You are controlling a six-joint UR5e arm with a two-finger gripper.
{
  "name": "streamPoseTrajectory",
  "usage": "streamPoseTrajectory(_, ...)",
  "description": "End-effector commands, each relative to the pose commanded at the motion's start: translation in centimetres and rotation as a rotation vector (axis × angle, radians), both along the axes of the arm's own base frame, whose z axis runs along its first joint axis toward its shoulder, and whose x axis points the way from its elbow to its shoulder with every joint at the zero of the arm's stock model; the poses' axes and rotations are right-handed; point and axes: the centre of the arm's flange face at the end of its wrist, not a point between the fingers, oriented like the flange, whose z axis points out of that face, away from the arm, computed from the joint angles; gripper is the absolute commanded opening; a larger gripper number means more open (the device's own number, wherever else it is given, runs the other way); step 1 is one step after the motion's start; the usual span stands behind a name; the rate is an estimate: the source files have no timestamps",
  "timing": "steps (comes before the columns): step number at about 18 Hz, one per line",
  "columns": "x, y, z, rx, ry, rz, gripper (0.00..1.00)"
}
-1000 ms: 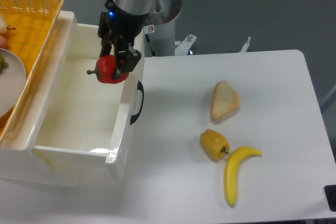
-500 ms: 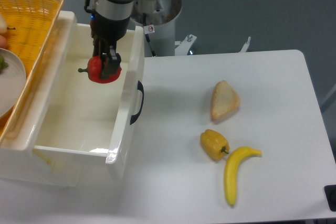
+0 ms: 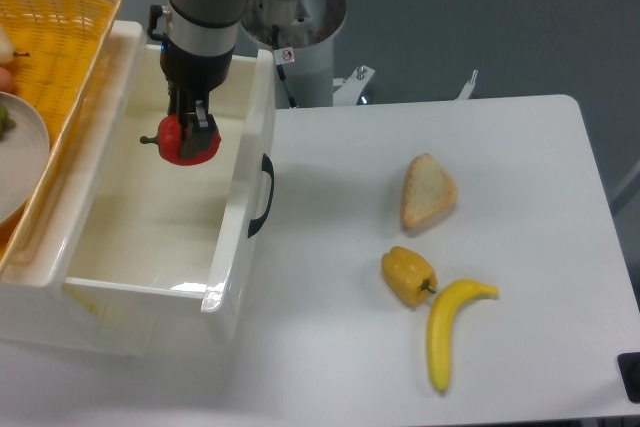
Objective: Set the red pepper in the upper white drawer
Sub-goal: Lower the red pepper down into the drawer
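Note:
The red pepper (image 3: 182, 145) is small, round and glossy, with its dark stem pointing left. My gripper (image 3: 190, 127) is shut on it from above and holds it inside the outline of the upper white drawer (image 3: 235, 247), over the far half of the drawer's inside. The drawer is a deep white box, pulled open, with a dark curved handle (image 3: 263, 195) on its front panel. The pepper does not touch the drawer floor.
A yellow wicker basket (image 3: 60, 37) with a plate lies left of the drawer. On the white table (image 3: 330, 347) to the right lie a bread slice (image 3: 428, 189), a yellow pepper (image 3: 408, 275) and a banana (image 3: 448, 329). The arm's base (image 3: 300, 17) stands behind the drawer.
The gripper has carried the red pepper leftward over the drawer's inside, and slightly lower.

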Motion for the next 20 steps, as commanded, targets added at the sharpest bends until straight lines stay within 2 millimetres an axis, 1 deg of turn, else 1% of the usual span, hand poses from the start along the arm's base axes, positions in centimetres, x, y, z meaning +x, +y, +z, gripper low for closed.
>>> streamPoseTrajectory(3,0.3,0.1,-0.3,-0.004,-0.001,-0.009,0.15)
streamPoseTrajectory(8,0.6,0.9,-1.6,-0.022,-0.015,-0.027,0.15)
streamPoseTrajectory(14,0.8,1.4,-2.3,-0.035,-0.024,-0.036,0.15)
streamPoseTrajectory(16,0.7,1.8,-3.1,-0.046,-0.032,-0.038,0.15)
streamPoseTrajectory(20,1.1,2.3,-3.7,-0.053,-0.037,-0.060,0.15)
